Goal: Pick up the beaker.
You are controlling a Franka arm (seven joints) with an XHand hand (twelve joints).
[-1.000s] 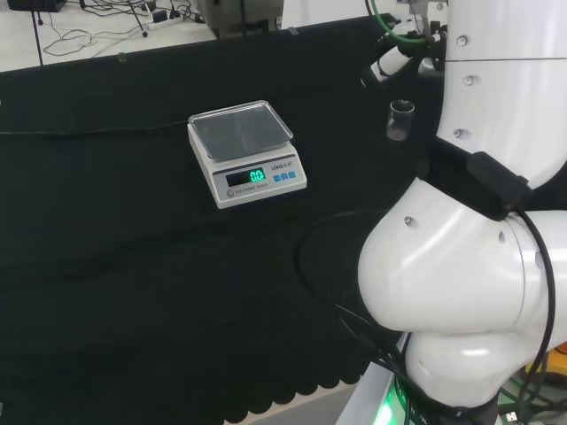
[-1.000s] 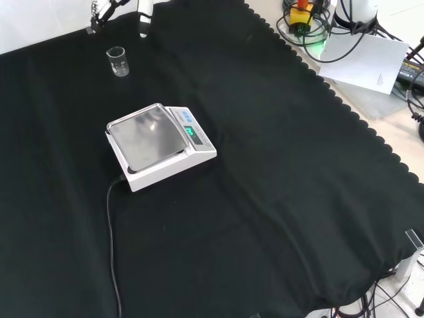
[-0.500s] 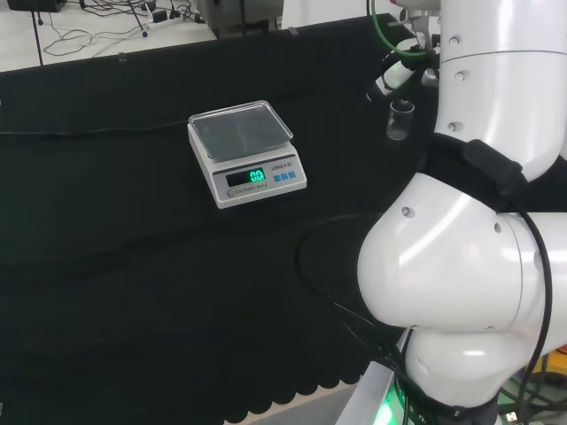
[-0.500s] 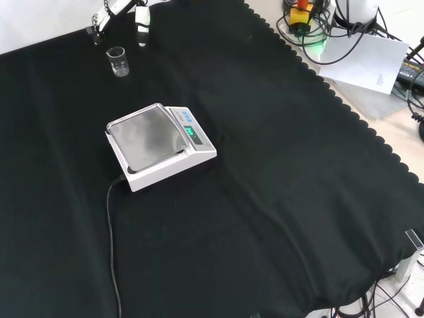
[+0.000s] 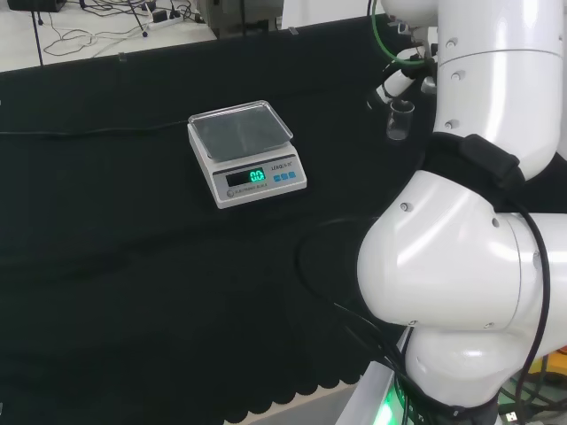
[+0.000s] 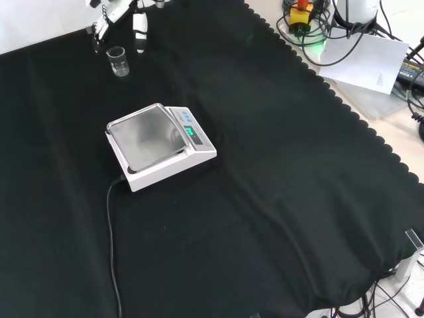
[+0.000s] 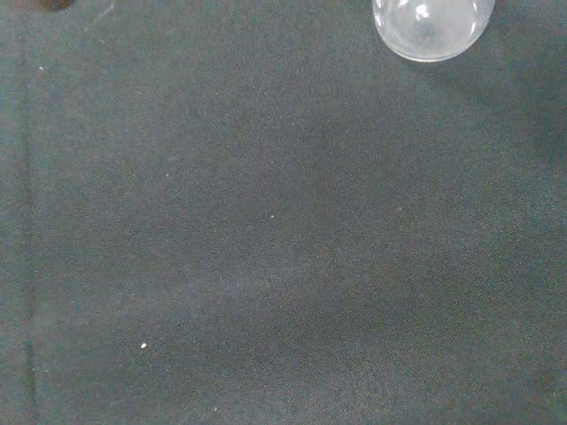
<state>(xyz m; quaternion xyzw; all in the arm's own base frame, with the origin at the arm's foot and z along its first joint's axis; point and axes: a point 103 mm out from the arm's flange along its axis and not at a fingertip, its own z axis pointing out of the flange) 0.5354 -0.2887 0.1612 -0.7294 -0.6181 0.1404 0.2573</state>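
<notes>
A lab: digital scale (image 5: 245,150), glass beaker (image 6: 118,61), black-clothed bench (image 6: 278,172).

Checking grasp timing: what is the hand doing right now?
Hand: open, fingers not yet on either side of the beaker, holding nothing.

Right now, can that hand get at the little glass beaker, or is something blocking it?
Probably yes. In the front view the hand hangs just beyond the beaker, fingers spread and not yet touching it. The beaker stands upright, alone on bare cloth; the scale sits well clear.
</notes>
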